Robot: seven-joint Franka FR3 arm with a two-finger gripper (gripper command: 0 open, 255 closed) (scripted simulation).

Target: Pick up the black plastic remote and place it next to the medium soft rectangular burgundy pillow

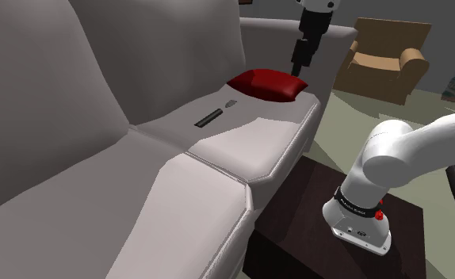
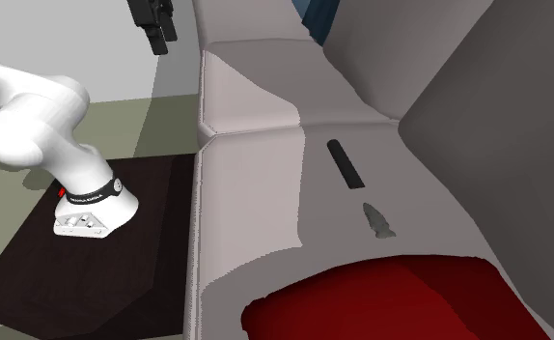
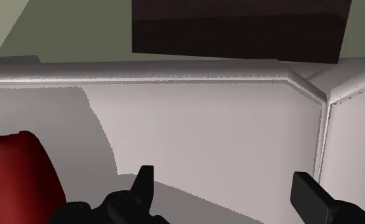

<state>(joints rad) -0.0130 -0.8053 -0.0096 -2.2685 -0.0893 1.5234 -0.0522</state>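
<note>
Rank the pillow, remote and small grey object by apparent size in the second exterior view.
Largest: red pillow, partly because it lies nearest the camera.
Then black remote and small grey object, too alike to rank.

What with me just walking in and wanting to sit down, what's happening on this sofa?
A white robot arm is working here. Its black gripper hangs in the air, open and empty, near the end of the pale sofa where the dark red pillow lies. The black remote lies flat on the seat, untouched, with a small grey object between it and the pillow. The pick-up has not yet begun.
</note>
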